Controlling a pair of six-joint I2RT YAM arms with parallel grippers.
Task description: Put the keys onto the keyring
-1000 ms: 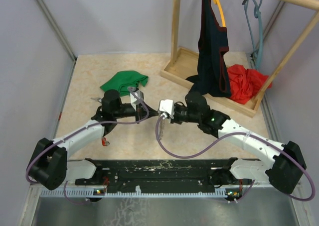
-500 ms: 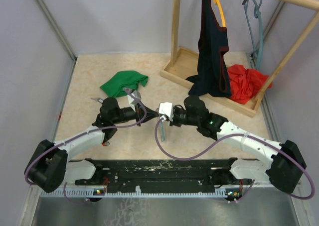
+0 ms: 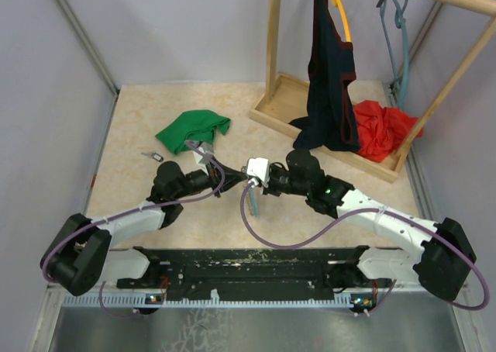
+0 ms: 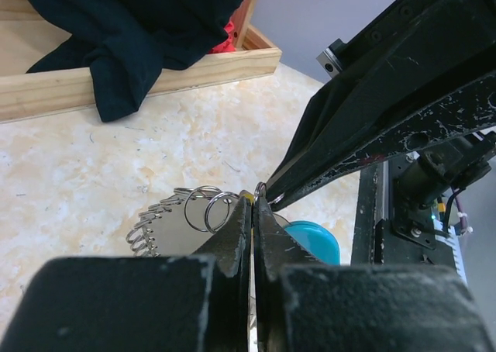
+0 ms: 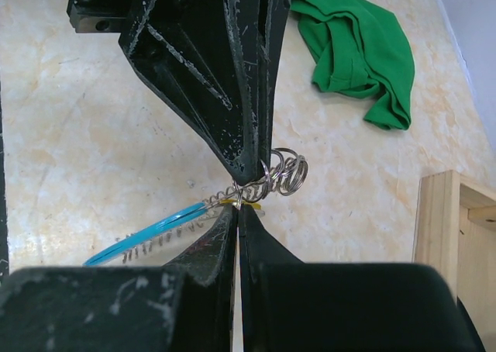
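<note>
The left end effector (image 4: 253, 203) and the right end effector (image 5: 237, 212) meet tip to tip above the tabletop (image 3: 132, 127). Each has its jaws pressed tight together on the keyring (image 4: 203, 208) at nearly the same spot. From the right wrist, the coiled rings bunch just to the right of the meeting tips. The blue band (image 5: 147, 239) trails down and to the left below them. From above, the loop hangs straight down from that spot, clear of the tabletop. A yellow sliver (image 5: 245, 203) sits right at the pinch, too small to tell what it is. Each end effector crowds the other's view of the ring, leaving little of the chain open between them. Farther out on the left, a small key (image 3: 153, 156) lies alone on the tabletop, well apart from the ring. The green cloth (image 3: 192, 129) lies just beyond it. At the far right stands a wooden rack (image 3: 273, 108) with a dark garment (image 3: 329, 81) hanging on it and a red cloth (image 3: 381, 129) heaped on its base. Compared with a second ago, the left arm has swung lower and nearer, uncovering the small key. It now hides a red speck that lay beside it, and the hanging loop has shifted slightly right.
</note>
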